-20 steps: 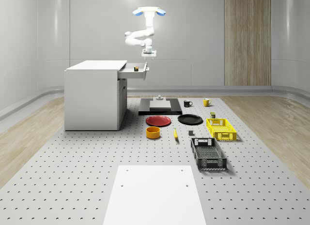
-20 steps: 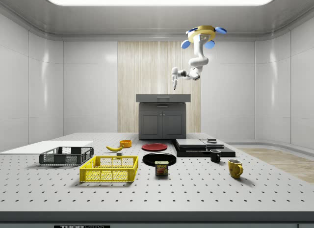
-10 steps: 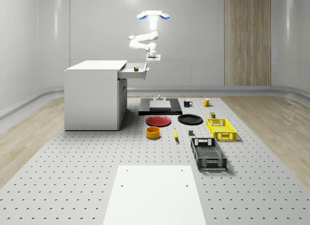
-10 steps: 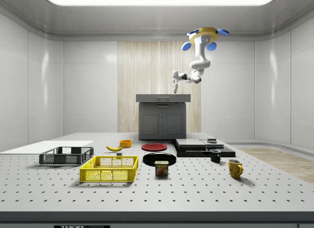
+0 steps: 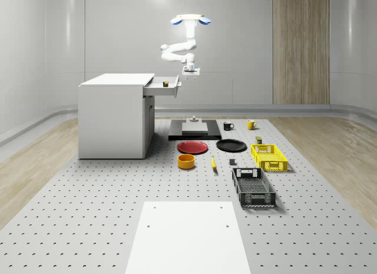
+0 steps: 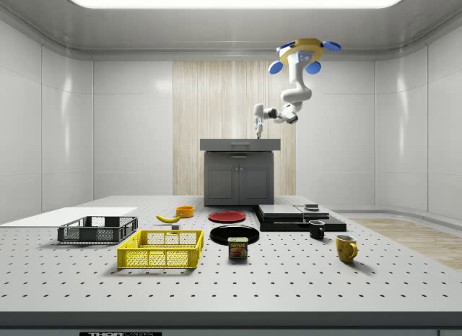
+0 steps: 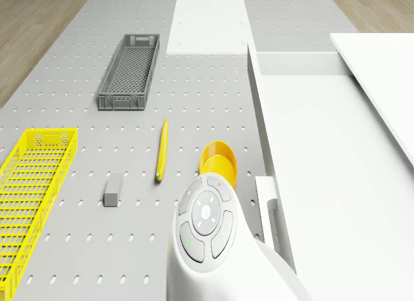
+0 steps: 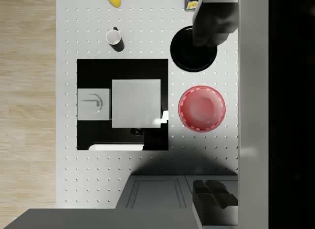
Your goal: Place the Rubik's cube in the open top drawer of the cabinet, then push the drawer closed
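Note:
The Rubik's cube (image 5: 166, 82) lies as a small dark and yellow block inside the open top drawer (image 5: 163, 87) of the white cabinet (image 5: 112, 118). The drone (image 5: 188, 19) hovers high up, just past the drawer's front on the whole-scene view's right. Its white arm bends down to the gripper (image 5: 189, 75), which hangs a little above drawer height, just clear of the drawer's front and holding nothing. In the side view the drone (image 6: 304, 50) is up at the right, and the gripper (image 6: 258, 131) hangs just above the cabinet (image 6: 238, 178).
Under the gripper lie a black board (image 8: 123, 76) with a white block, a red plate (image 8: 202, 108), a black plate (image 8: 193, 54) and a mug (image 8: 114, 37). On the table stand a yellow bowl (image 7: 218, 160), a banana (image 7: 162, 149), a grey crate (image 7: 129, 71) and a yellow crate (image 7: 32, 184).
Drone and arm have shifted toward the whole-scene view's right, carrying the gripper from over the drawer to beyond its front and slightly lower. The cube stays in the drawer.

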Motion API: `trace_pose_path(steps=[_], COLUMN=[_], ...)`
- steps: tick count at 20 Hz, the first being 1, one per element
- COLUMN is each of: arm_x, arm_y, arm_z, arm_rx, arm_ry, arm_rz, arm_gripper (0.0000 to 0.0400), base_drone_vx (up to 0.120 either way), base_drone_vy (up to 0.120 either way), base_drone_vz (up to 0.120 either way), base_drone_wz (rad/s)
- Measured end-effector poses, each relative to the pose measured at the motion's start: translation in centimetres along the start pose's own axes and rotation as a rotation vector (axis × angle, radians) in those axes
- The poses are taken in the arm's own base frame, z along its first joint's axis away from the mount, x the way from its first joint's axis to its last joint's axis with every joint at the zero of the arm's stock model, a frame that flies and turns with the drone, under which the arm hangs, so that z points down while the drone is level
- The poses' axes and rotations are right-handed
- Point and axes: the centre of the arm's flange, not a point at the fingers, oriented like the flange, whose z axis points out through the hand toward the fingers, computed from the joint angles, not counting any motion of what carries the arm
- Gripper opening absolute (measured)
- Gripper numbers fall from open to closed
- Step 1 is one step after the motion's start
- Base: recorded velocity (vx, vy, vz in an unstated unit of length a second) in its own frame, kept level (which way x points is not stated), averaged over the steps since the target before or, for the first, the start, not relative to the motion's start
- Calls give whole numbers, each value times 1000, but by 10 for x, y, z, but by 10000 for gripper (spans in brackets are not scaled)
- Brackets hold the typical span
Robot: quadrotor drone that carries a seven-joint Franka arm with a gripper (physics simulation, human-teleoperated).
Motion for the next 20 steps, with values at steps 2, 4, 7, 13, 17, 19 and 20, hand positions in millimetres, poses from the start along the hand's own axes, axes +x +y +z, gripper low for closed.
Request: trace_pose_path(steps=[2,4,7,13,17,19,20], arm_x=[0,0,0,4,-15,-27,-34], arm_y=[0,0,0,6,-8,-23,-31], arm_z=[0,0,0,2,27,44,52], arm_rx=[0,0,0,-65,-501,-679,-747], arm_ry=[0,0,0,67,468,634,707], arm_rz=[0,0,0,-9,91,92,79], arm_gripper=[400,400,400,400,400,400,400], base_drone_vx=[0,0,0,0,0,0,0], base_drone_vy=[120,60,0,0,0,0,0], base_drone_vz=[0,0,0,0,0,0,0], base_drone_wz=[0,0,0,0,0,0,0])
